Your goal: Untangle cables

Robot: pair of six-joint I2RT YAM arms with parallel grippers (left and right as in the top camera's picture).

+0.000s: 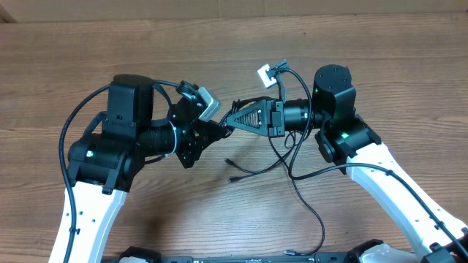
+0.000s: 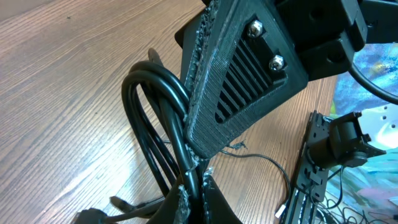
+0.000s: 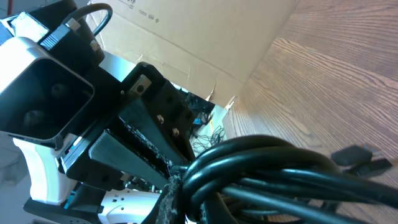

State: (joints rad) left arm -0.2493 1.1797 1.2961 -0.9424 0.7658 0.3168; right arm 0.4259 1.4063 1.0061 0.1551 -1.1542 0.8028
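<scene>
The cables are thin black cords that trail from the two grippers down across the wooden table, with small plug ends lying loose. My left gripper and right gripper meet tip to tip at the table's middle. In the left wrist view the left gripper is shut on a looped bundle of cables, with the right gripper's ribbed finger just above it. In the right wrist view the right gripper is shut on the same bundle.
A cardboard box stands along the table's far edge and also shows in the right wrist view. A black rail runs along the front edge. One cord runs toward it.
</scene>
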